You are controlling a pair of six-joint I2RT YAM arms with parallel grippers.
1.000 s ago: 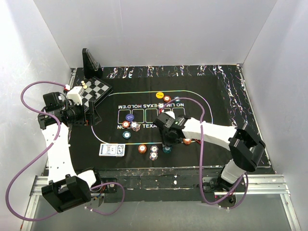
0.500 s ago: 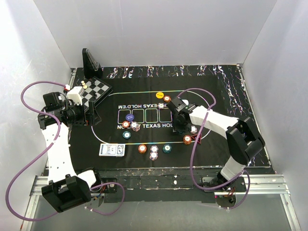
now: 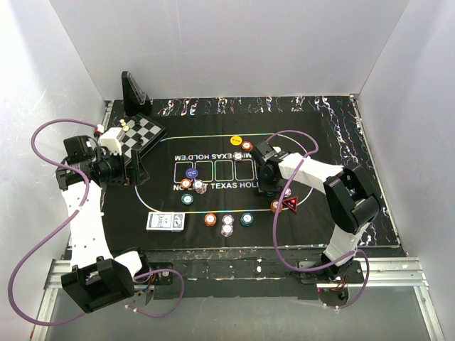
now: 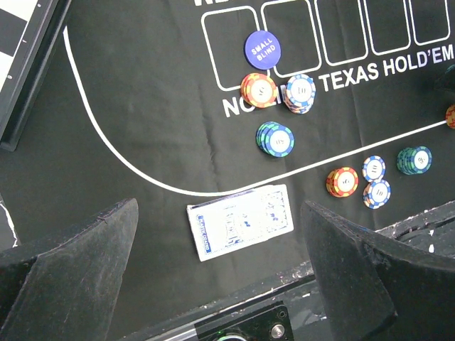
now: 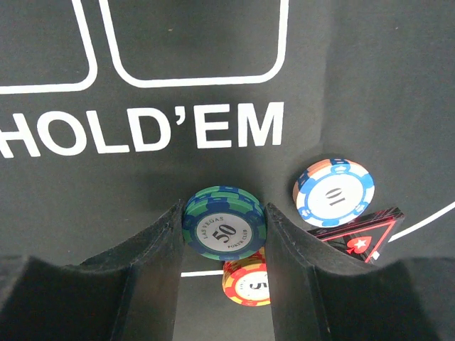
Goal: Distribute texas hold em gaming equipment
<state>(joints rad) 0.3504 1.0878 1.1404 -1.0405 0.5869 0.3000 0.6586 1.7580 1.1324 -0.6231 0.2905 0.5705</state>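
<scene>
The card deck (image 3: 166, 222) lies flat nearest the arms, its long axis running left to right along the near edge of the black mat (image 3: 320, 163). A row of chips (image 3: 227, 222) is set to its right. The left jaws are spread wide above that corner and nothing is held. Further in, right of centre, a green 50 chip stack (image 5: 224, 231) is clamped by its rim in the right jaws. It is face up, round, without a long axis, over an orange chip (image 5: 249, 280) and beside the red triangle marker (image 5: 359, 238). A chip delivery seems in hand: the stack is at its place and next must be released level. The yellow disc (image 3: 236, 139) lies farthest.
</scene>
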